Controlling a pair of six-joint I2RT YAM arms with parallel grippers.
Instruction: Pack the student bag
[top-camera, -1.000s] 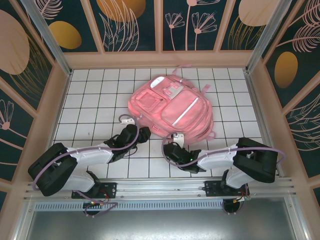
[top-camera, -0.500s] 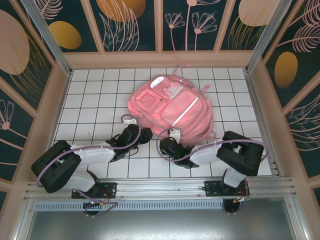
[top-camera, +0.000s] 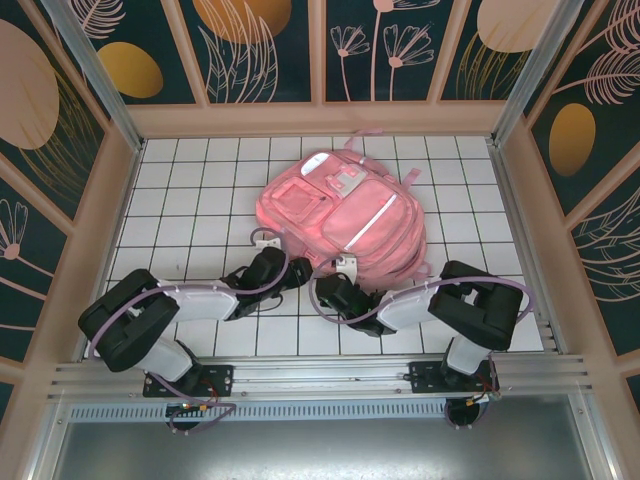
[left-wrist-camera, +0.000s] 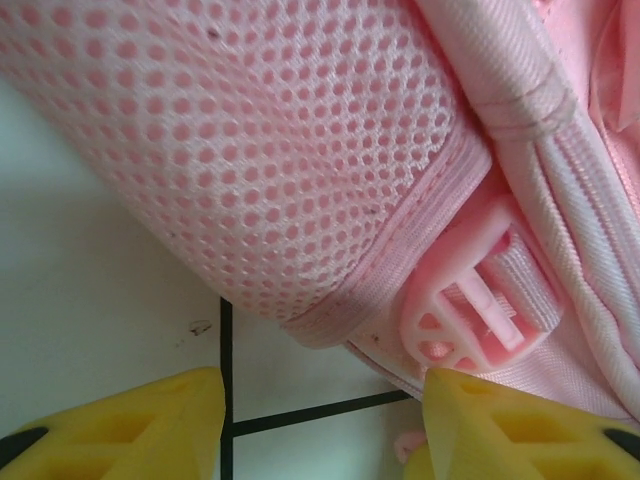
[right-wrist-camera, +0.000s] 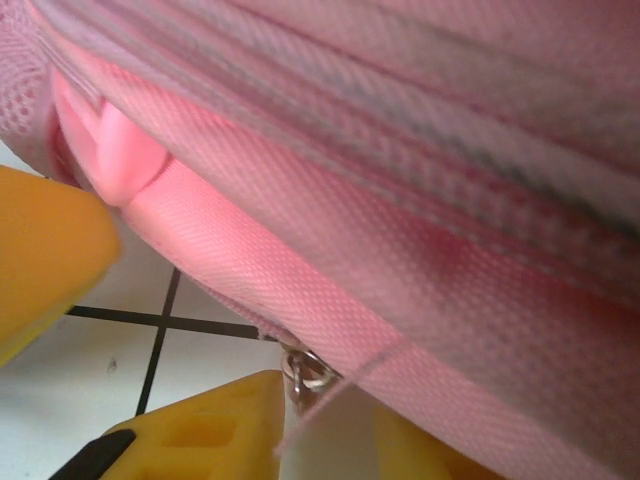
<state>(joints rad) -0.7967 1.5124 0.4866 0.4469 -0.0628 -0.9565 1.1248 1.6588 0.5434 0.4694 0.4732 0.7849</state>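
Fabric crowds both wrist views because both arms are nosed against the near hem of the large pink fabric backpack (top-camera: 340, 215). It lies flat, front pockets up, on the white tiled worktop (top-camera: 180, 200), slightly toward 12 o'clock from centre. The left gripper (left-wrist-camera: 320, 405) sits at the backpack's 7 o'clock corner. Its yellow jaws are spread over bare tile, just short of a pink mesh panel (left-wrist-camera: 250, 150) and a pink plastic strap buckle (left-wrist-camera: 470, 310). The right gripper (right-wrist-camera: 190, 312) is at 6 o'clock, its jaws bracketing a pink seam beside a small metal zip ring (right-wrist-camera: 308, 375). I cannot tell whether they pinch anything. The likely aim is to find the zip and open the backpack for packing.
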